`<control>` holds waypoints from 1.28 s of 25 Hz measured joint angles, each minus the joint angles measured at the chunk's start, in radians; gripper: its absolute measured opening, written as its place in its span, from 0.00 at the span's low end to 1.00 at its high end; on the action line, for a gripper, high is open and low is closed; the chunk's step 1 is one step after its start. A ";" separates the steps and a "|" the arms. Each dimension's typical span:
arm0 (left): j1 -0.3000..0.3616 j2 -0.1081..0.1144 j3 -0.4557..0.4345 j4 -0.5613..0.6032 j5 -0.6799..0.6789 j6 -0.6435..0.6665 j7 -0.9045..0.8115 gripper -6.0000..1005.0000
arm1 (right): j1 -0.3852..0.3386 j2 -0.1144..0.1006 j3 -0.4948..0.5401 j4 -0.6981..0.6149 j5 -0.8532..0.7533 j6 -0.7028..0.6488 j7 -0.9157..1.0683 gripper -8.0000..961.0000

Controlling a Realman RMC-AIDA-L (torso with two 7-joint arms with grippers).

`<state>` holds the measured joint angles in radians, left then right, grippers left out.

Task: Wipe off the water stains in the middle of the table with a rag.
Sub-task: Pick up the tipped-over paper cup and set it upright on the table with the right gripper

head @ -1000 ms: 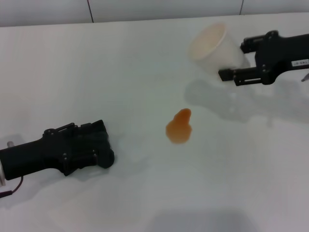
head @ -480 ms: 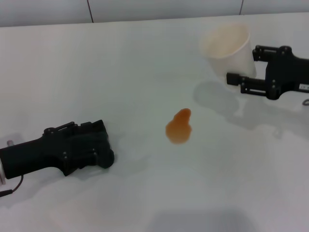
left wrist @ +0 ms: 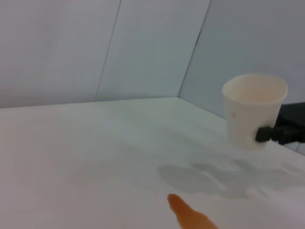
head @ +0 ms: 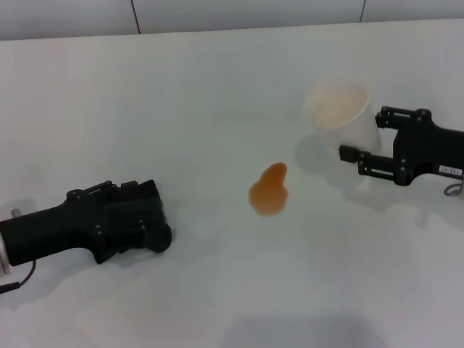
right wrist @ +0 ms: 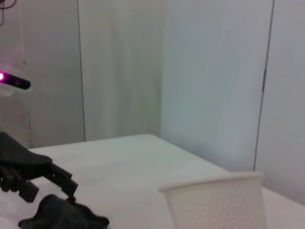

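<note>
The water stain (head: 270, 190), an orange pear-shaped blot, lies mid-table on the white table (head: 217, 94); its tip also shows in the left wrist view (left wrist: 190, 218). My left gripper (head: 154, 219) hangs open at the front left, well left of the blot, above the dark rag (right wrist: 62, 217), which bunches under its fingers (right wrist: 52, 175). In the head view the rag blends with the black gripper. My right gripper (head: 360, 133) is shut on a white paper cup (head: 339, 114), upright, right of and beyond the blot.
The cup (left wrist: 255, 112) hangs a little above the tabletop and casts a shadow (left wrist: 209, 177) beside the blot. A pale panelled wall (head: 246, 13) runs along the table's far edge.
My right gripper has turned the cup from tilted to upright and brought it lower and nearer. The left arm, the rag and the blot have not moved.
</note>
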<state>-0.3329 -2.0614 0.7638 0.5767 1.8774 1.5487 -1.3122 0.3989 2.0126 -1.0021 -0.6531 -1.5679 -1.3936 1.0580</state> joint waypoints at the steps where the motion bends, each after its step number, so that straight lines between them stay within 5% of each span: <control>1: 0.000 0.000 0.000 0.000 0.000 0.000 0.000 0.87 | 0.000 0.000 0.001 0.013 0.000 0.006 -0.007 0.64; 32: -0.010 0.000 0.000 0.008 0.000 0.001 -0.001 0.87 | 0.023 0.009 -0.010 0.291 0.116 0.144 -0.310 0.64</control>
<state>-0.3427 -2.0617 0.7638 0.5844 1.8775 1.5493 -1.3131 0.4222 2.0218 -1.0122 -0.3618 -1.4519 -1.2498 0.7482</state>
